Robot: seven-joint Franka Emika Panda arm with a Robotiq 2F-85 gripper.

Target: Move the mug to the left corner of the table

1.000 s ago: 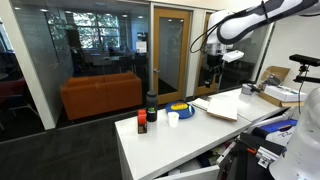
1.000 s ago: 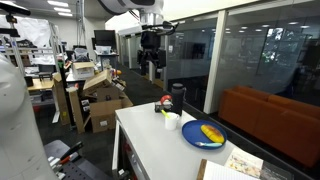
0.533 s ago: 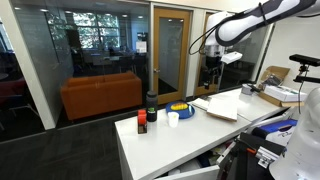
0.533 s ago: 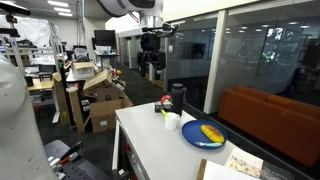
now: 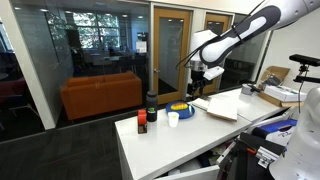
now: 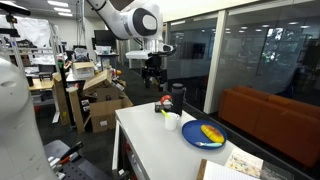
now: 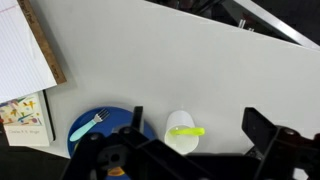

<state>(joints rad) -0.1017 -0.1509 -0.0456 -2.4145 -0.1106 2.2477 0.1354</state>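
The mug [image 5: 173, 118] is a small white cup on the white table [image 5: 200, 140], beside the blue dish [image 5: 181, 108]. It also shows in an exterior view [image 6: 172, 121] and in the wrist view [image 7: 181, 132], with a yellow-green utensil lying across its rim. My gripper [image 5: 196, 84] hangs open and empty in the air above the mug, also in an exterior view [image 6: 152, 79]. In the wrist view its dark fingers [image 7: 195, 128] stand wide apart with the mug between them, lower in the picture.
A dark cylindrical container [image 5: 152, 104] and a small dark tape dispenser with a red roll [image 5: 142, 124] stand near the mug. The blue dish with a fork shows in the wrist view [image 7: 98, 125]. An open notebook [image 5: 217, 106] and papers lie further along the table.
My arm has swung from high near the door down and over toward the mug and dish. The gripper now hangs lower and closer to the table. The objects have not moved.
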